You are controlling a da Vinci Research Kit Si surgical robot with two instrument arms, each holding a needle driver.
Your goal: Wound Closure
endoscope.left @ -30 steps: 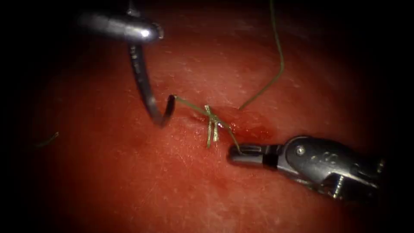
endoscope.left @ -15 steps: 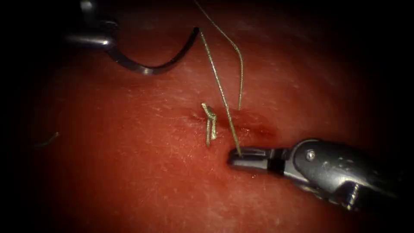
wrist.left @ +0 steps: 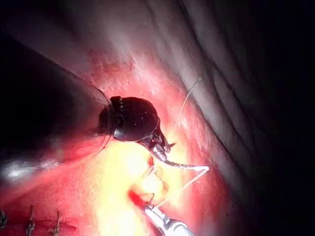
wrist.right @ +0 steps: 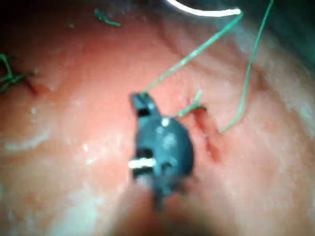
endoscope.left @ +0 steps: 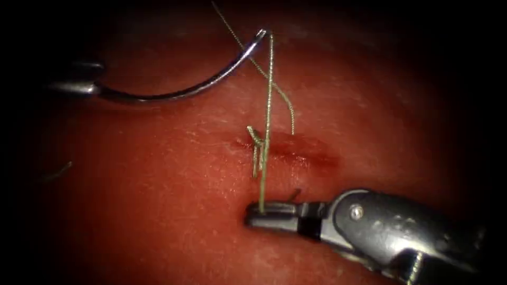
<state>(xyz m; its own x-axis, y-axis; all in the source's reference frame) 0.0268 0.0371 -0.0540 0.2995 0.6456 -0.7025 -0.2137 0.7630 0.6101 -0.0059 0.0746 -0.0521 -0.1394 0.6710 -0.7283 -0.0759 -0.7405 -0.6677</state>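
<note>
Steel jaws of the right tool are seen nearest, closed on the thread just below the cut in the tissue. From that grip the thread is stretched taut upward, across the cut and past a knotted stitch with short ends, to the needle's tail. A second strand is seen curving from the cut's upper edge up and away. Farther back, the needle is held clear of the tissue, gripped near its pointed end by the closed jaws of the left tool, left of the cut. In the left wrist view the needle is carried by the left tool.
</note>
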